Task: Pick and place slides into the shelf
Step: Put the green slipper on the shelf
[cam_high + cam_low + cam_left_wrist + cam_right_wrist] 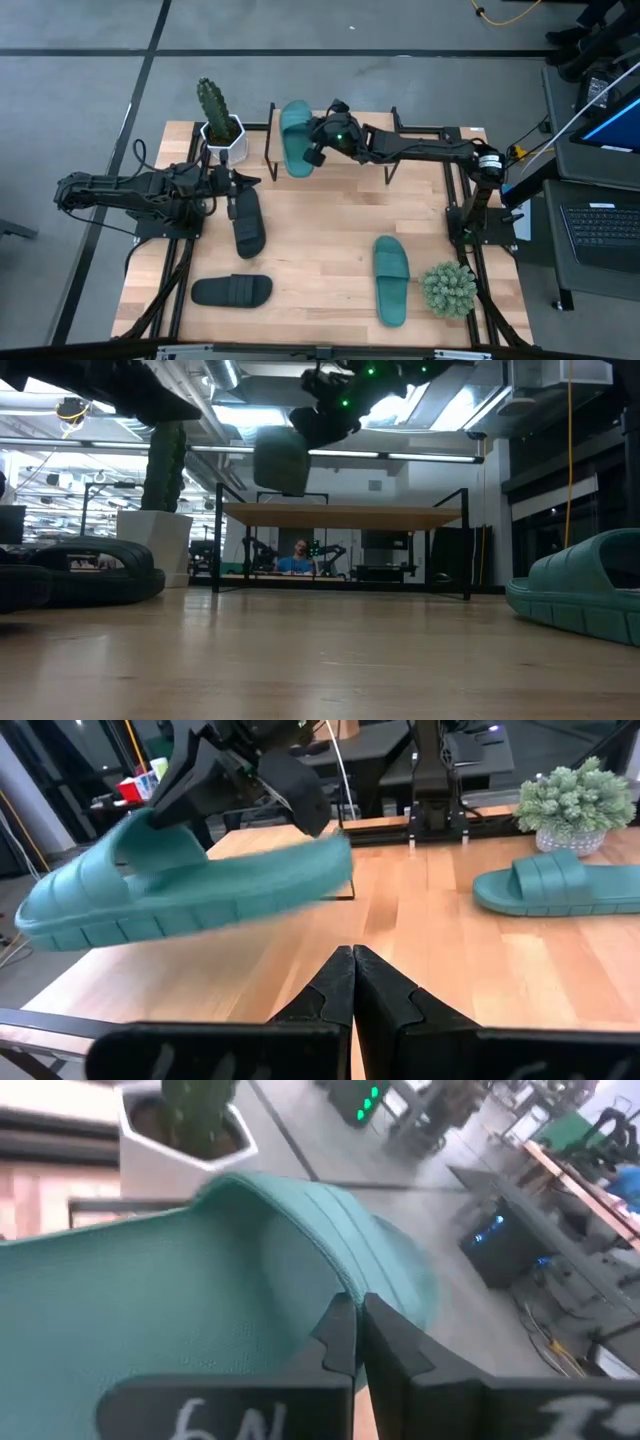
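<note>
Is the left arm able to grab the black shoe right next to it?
Probably yes. The left gripper sits shut well above the nearer black slide, with nothing between them; it needs to open and come down.

The right gripper (pixel 352 1342) is clamped on the edge of a teal slide (pixel 200 1290); beyond it stands a cactus (pixel 197 1102) in a white pot (pixel 185 1148).

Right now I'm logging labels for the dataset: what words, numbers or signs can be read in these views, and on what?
"6N", roughly: white handwriting on the dark body of the right gripper, in the right wrist view, partly cut off at the picture's edge.
A second white mark beside it: too cut off to read.
The laptop beside the table: too small to read.
Nothing else is readable.
</note>
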Controlling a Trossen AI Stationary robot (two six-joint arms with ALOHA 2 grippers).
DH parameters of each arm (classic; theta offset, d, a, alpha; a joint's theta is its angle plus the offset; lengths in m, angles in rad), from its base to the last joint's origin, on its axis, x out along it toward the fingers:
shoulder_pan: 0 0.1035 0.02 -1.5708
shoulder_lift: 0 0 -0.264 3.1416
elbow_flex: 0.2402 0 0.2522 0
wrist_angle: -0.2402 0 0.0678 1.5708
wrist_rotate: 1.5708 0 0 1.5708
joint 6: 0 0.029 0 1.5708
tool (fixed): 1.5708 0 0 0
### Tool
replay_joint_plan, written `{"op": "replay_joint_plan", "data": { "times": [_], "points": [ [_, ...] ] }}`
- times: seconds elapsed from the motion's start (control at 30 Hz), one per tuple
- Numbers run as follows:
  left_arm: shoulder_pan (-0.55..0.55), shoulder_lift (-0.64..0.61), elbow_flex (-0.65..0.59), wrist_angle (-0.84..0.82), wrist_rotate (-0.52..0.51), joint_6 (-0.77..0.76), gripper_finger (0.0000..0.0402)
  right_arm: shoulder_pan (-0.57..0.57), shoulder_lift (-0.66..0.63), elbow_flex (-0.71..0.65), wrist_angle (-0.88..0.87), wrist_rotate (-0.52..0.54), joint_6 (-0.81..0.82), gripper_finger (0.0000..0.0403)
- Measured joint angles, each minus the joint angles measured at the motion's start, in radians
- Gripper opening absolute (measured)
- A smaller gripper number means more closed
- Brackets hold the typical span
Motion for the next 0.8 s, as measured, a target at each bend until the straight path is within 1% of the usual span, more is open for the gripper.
{"op": "replay_joint_plan", "data": {
  "times": [0.1,0.23,0.43,0.5,0.63,0.8],
  "points": [
    [0.0,0.0,0.0,0.001,0.0,0.0,0.0,-0.011,0.0,-0.014,0.038,-0.003,0.0,0.001],
    [0.0,0.0,0.0,0.001,0.0,0.0,0.0,-0.017,0.0,-0.015,0.046,0.006,0.0,0.001],
    [0.0,0.0,0.0,0.003,0.0,0.0,0.0,-0.018,0.035,-0.012,0.05,-0.003,-0.011,0.001],
    [0.0,0.0,0.0,0.004,0.0,-0.001,0.0,-0.02,0.053,0.008,0.042,-0.002,-0.029,0.001],
    [0.0,0.0,0.0,0.004,-0.001,-0.019,0.0,-0.021,0.068,0.11,-0.075,0.004,-0.048,0.0009],
    [0.0,0.0,0.0,0.003,-0.001,-0.021,0.0,-0.033,0.091,0.242,-0.253,0.012,0.014,0.0009]
  ]
}}
